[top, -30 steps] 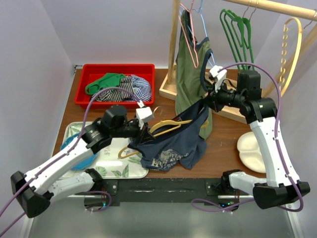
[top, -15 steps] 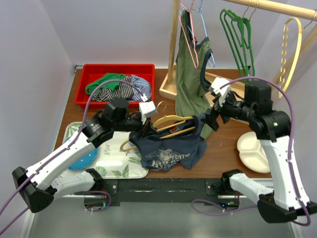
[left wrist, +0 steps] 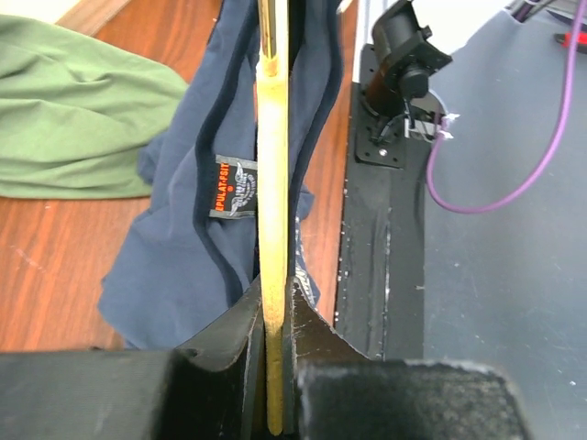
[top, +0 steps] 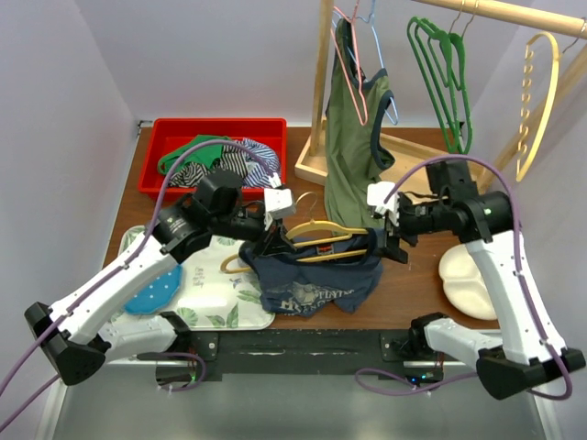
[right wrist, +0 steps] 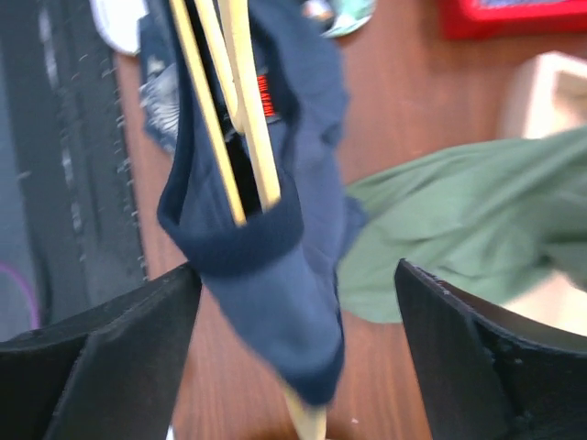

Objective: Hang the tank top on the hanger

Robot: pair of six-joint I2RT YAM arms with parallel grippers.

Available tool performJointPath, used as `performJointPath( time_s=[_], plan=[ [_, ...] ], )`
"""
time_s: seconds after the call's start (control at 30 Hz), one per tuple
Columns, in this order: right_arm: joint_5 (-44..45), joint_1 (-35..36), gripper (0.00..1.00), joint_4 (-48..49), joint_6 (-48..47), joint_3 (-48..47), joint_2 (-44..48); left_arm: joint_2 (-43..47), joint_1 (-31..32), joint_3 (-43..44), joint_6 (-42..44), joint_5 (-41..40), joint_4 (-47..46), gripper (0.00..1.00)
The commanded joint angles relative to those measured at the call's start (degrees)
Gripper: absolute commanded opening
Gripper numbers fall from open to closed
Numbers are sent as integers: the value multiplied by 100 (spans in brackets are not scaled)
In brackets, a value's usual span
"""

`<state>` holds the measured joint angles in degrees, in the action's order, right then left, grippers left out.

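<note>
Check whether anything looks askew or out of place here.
The navy tank top hangs bunched and sagging on the mustard hanger, its print crumpled. The left gripper clamps the hanger's left side. Nothing looks spilled or damaged.

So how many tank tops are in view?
2: the navy tank top on the hanger; the olive tank top on the rack. Clothes in the red bin may hide more.

The tank top (top: 316, 273) is navy with a pale grey print. The hanger (left wrist: 272, 137) is mustard-yellow, the hanging top (top: 353, 147) olive-green, and the bin (top: 220, 123) red.

Soft, even light throughout (right wrist view is blurred).
</note>
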<state>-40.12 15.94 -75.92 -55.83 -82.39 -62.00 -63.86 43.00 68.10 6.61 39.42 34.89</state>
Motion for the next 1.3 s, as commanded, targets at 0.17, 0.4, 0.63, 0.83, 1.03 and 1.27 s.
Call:
performJointPath(
  time_s=[0.17, 0.4, 0.63, 0.83, 1.03, 1.27],
  plan=[
    [-585, 603, 32, -1109, -112, 303, -137, -180, -11, 503, 95, 295, -220, 0],
    [388, 559, 0, -1223, 766, -5, 397, 145, -29, 424, 7, -880, -474, 20],
    [1338, -784, 0, -1206, 1311, 21, 1531, 1320, -29, 30, 7, -2464, -879, 91],
    [2270, -1840, 0, -1215, 1751, -41, 2148, 1858, -29, -305, 86, -3195, -1064, 99],
    [3175, -2025, 0, -1153, 2137, -277, 2289, 1973, -20, -603, 25, -3186, -1090, 99],
    [4064, -2201, 0, -1004, 2489, -199, 2411, 2158, -29, -815, 51, -3116, -1143, 100]
  ],
)
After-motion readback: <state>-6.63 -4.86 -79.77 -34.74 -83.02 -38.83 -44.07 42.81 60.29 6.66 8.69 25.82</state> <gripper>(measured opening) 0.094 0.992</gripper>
